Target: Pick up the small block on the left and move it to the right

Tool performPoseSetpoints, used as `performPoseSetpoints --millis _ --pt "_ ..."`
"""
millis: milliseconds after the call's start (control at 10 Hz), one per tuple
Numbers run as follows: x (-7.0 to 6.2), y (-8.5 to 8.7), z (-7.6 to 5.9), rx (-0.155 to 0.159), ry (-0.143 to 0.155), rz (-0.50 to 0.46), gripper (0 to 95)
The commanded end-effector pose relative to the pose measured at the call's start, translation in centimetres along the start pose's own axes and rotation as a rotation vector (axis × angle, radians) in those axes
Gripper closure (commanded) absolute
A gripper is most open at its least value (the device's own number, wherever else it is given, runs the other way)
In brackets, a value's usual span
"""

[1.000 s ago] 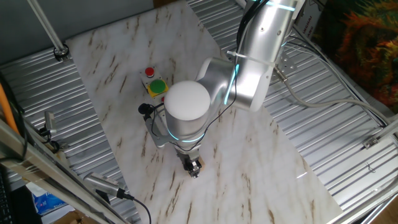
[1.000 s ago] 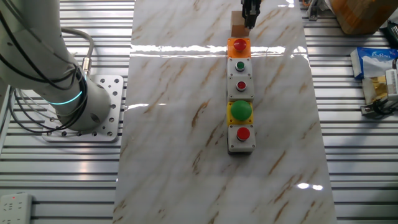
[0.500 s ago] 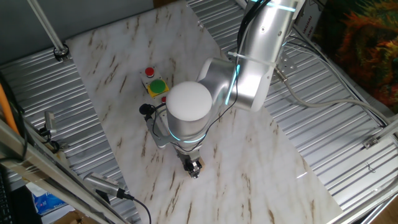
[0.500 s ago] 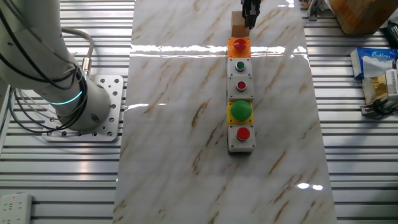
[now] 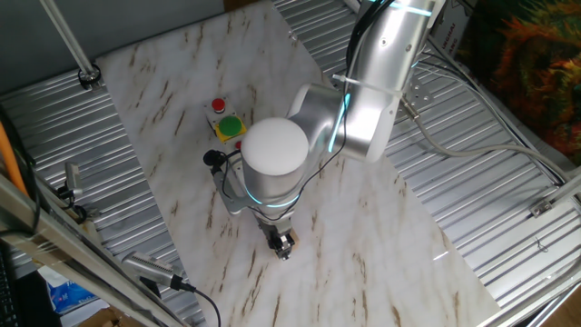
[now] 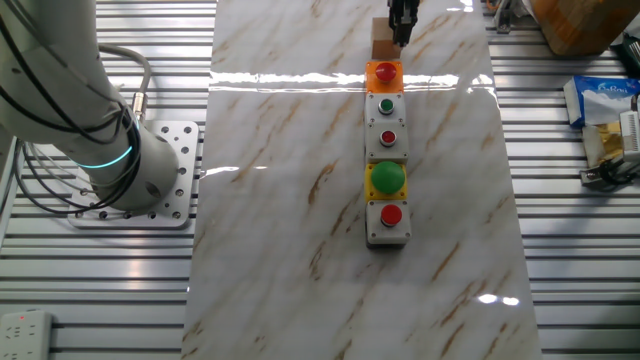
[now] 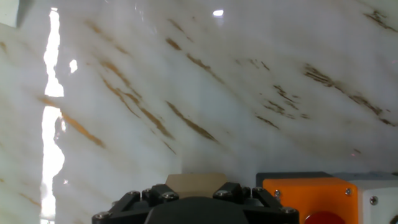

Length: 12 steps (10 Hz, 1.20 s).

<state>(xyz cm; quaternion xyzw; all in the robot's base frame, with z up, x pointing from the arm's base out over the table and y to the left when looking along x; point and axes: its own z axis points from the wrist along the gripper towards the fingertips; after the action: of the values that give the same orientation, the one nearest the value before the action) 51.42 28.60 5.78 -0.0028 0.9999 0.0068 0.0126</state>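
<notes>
The gripper (image 6: 403, 30) is hanging low at the far end of the marble board (image 6: 300, 200), right next to the small block (image 6: 381, 40). In the other fixed view its dark fingers are sitting just at the block's right side, w/ the tan cube showing beside them. Can't tell if the fingers are apart or squeezing the block; the pics aren't showing the tips well enough.

In the hand view only the black body of the gripper (image 7: 196, 205) is showing at the bottom, & a bit of the small block (image 7: 196, 182) is peeking out just past it. The orange box (image 7: 309, 198) is sitting just beside the block, and a white box corner (image 7: 379, 200) is next to that.

In one fixed view the big silver arm (image 5: 363, 100) is bending over the board & the gripper (image 5: 283, 243) is pointing down at the marble. The arm is hiding the block there.

The block is sitting at the top end of a row of button boxes (image 6: 387, 160): orange box (image 6: 385, 75) first, then white ones w/ small green and red buttons, a yellow box w/ a big green button (image 6: 387, 177), then a white box w/ a red button (image 6: 390, 215). The block isn't quite touching the orange box.
</notes>
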Motion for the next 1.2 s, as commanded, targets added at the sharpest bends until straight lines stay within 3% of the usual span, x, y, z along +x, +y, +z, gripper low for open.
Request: performPoseSetpoints --millis 100,700,800,1200 --pt "0.01 -0.01 -0.08 -0.001 -0.002 0.0 57.0" --pt "0.01 -0.01 -0.08 -0.006 -0.003 0.002 57.0" --pt "0.01 -0.01 -0.08 -0.01 -0.003 0.0 38.0" --pt "0.01 -0.01 -0.08 -0.01 -0.003 -0.001 38.0"
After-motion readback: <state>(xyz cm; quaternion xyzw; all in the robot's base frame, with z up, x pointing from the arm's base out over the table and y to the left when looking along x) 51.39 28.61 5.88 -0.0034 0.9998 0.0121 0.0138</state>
